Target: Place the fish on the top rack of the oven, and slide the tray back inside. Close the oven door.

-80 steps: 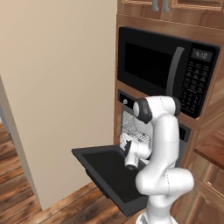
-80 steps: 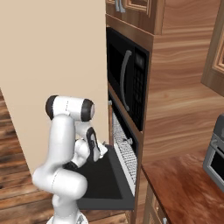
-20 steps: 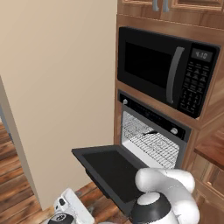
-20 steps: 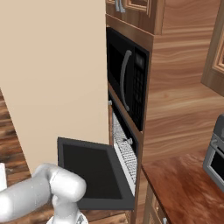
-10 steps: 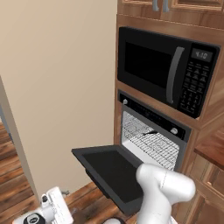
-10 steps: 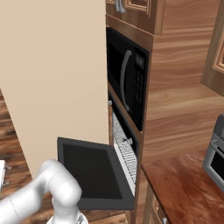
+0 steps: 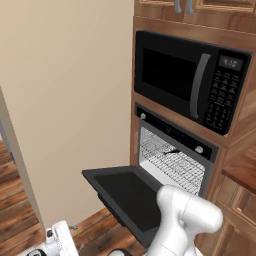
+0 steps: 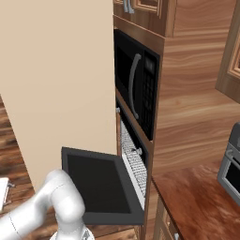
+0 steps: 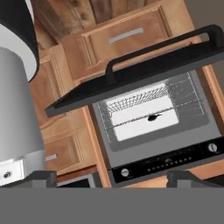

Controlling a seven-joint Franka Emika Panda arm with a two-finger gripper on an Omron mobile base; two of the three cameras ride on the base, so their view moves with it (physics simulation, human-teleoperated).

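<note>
Fish [image 9: 152,117] sits as a small dark shape on the top rack [image 9: 144,111] inside the oven [image 9: 157,131], seen through the cavity in the hand view; in the left base view a dark sliver at the same spot on the rack is likely it. Rack looks pushed in, not sticking out over the door, though hard to be certain from these angles. Oven door [image 7: 130,197] hangs down flat and wide open, handle bar along its outer edge. Gripper [image 9: 111,179] is low and off to the arm's left, out in front of the door, looking over its outer edge into the oven, fingers spread wide, nothing between them. Step in hand is probably shutting the door. To do it well: come up under the outer edge near the handle, push at the middle of the width so the panel does not twist, follow the hinge arc upward, and keep the elbow away from the door edge. Microwave [image 7: 192,85] above stays out of it.
</note>
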